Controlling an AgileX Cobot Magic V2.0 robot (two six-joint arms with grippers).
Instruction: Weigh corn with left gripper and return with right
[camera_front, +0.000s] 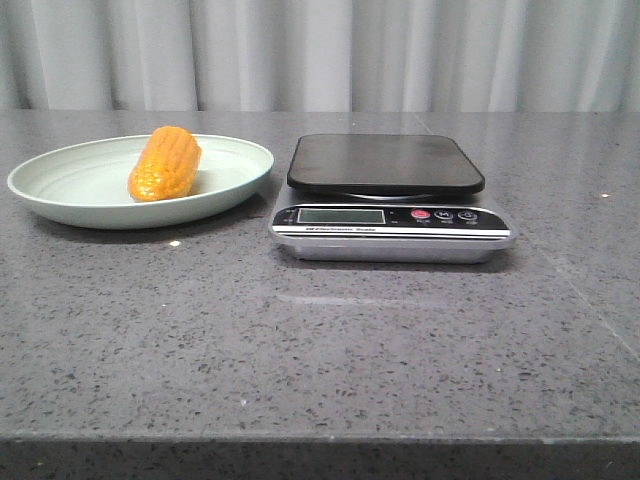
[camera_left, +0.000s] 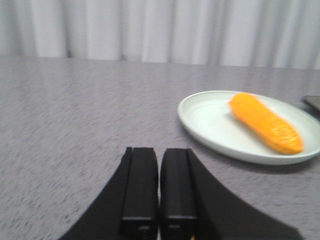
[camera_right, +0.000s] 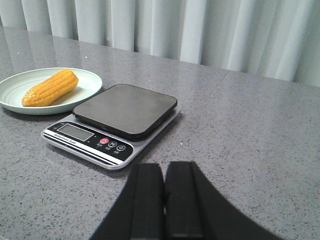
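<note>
**Plate, scale, grey table, pale curtain**

Pale green plate at nine o'clock on speckled grey table. Just beside it, at centre, a silver kitchen scale with black platform, blank display, red button. White pleated curtain at twelve o'clock.

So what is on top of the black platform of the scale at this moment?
Nothing lies on the scale's black platform; its whole top shows bare in the front and right wrist views. The corn lies in the pale green plate beside the scale. What is under the platform is hidden.
</note>
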